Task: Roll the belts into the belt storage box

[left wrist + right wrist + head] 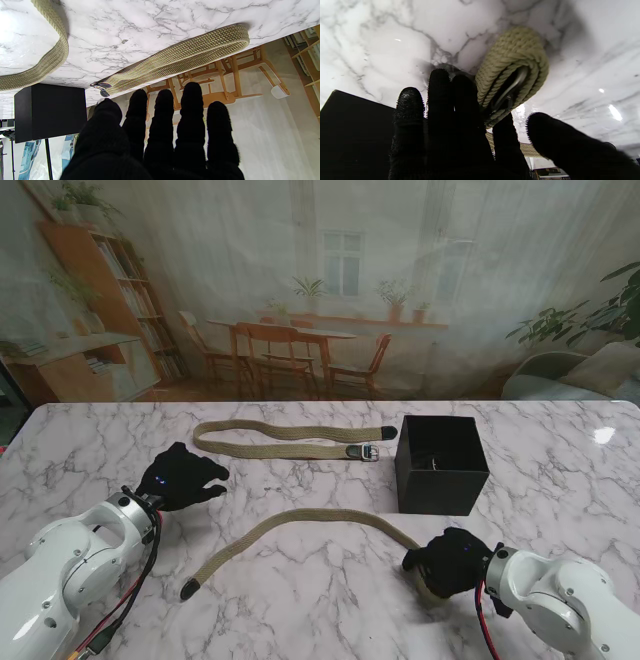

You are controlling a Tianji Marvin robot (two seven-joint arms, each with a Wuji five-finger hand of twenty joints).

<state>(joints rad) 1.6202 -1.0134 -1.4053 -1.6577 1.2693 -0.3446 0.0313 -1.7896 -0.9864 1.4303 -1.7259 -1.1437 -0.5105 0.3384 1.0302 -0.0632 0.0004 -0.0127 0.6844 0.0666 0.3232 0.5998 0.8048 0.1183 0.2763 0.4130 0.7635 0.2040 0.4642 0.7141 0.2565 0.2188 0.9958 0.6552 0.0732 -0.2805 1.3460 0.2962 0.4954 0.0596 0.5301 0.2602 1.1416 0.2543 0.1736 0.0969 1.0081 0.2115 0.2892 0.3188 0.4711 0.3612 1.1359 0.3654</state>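
Two woven khaki belts lie on the marble table (320, 600). The far belt (285, 442) is folded double, its metal buckle (365, 451) close to the black storage box (440, 465). The near belt (300, 525) curves from a dark tip (190, 588) on the left to my right hand (450, 562). That hand is curled on the belt's buckle end, which is wound into a small roll (512, 75); the thumb stands a little apart. My left hand (180, 477) hovers open with straight fingers (160, 130), short of the far belt (180, 55).
The box (50, 110) is open-topped and sits right of centre, just beyond my right hand. The table's far edge runs behind the far belt, backed by a printed room backdrop (320, 280).
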